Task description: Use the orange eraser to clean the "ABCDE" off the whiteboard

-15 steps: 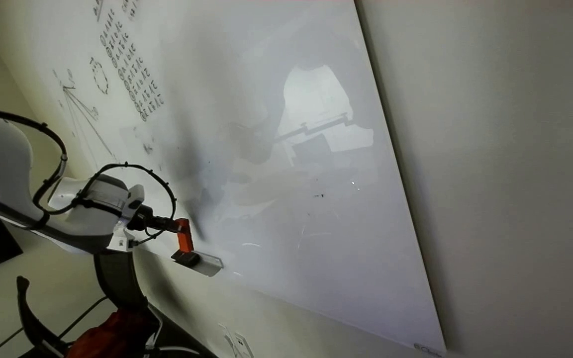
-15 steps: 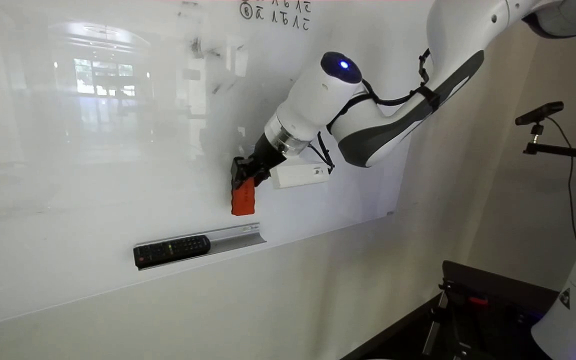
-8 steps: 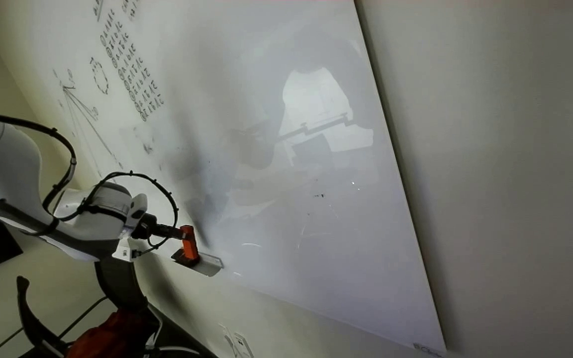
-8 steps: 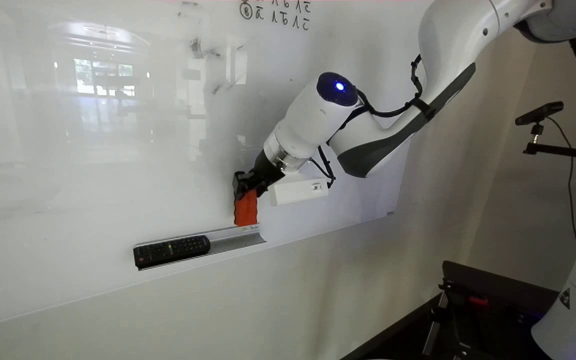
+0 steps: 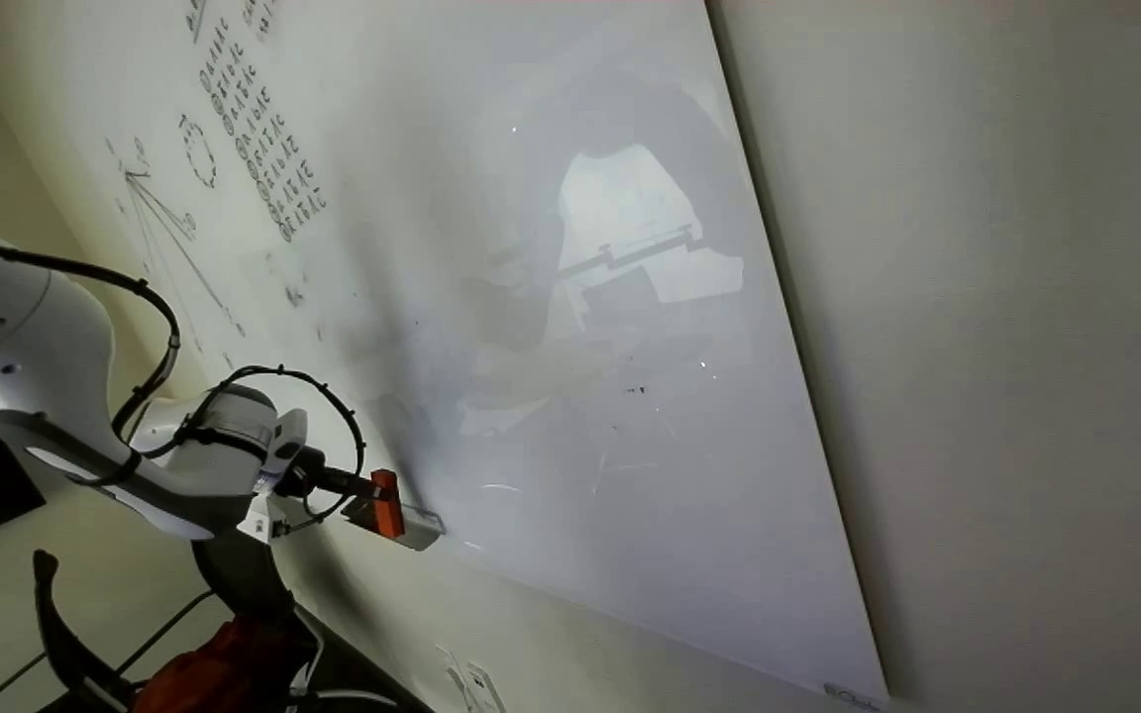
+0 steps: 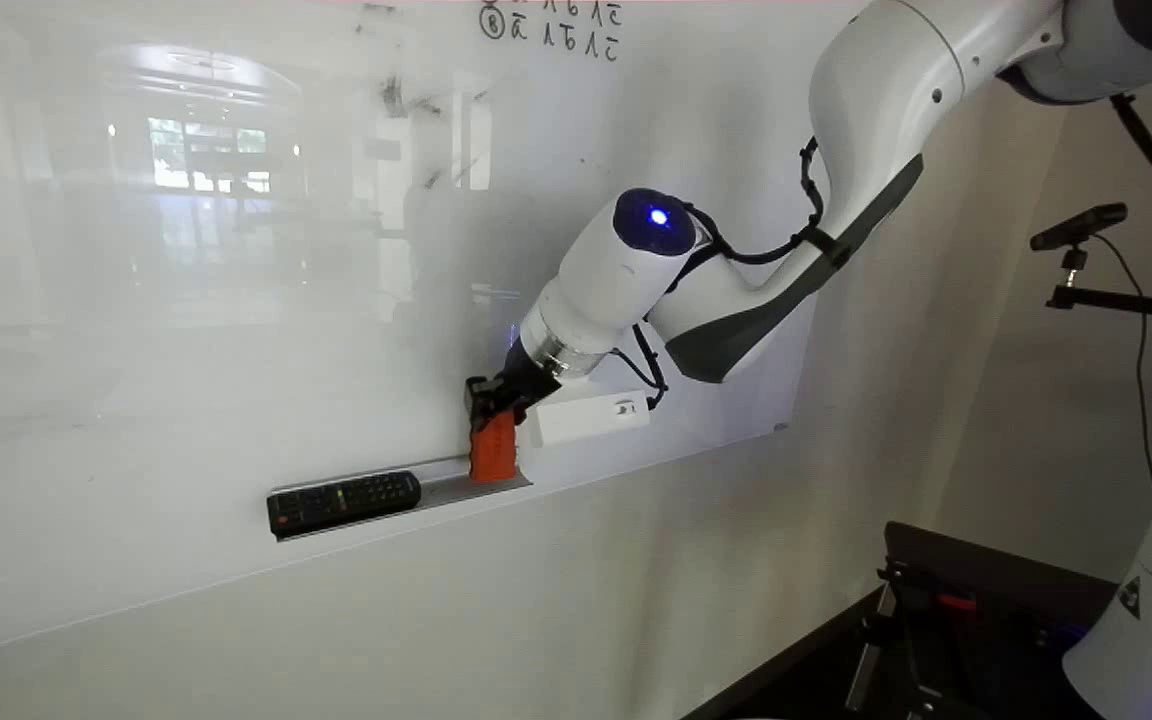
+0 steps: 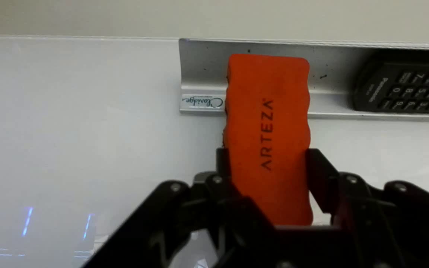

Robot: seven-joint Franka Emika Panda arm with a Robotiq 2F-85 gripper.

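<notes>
Remote (image 6: 344, 502) sits left on the tray (image 6: 444, 488); drift left and it could get knocked off. Eraser (image 6: 493, 450) upright over the tray's right end, contact unclear, claw (image 7: 269, 162) clamped on its upper half; early release may topple it.

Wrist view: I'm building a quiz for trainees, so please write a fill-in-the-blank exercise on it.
1. The orange eraser is printed with the word ____.
2. The remote control bears the brand name ____.
3. The label on the metal tray reads ____.
4. Of these objects, the gripper holds the orange ____.

Missing words: ARTEZA; Panasonic; Claridge; eraser.
</notes>
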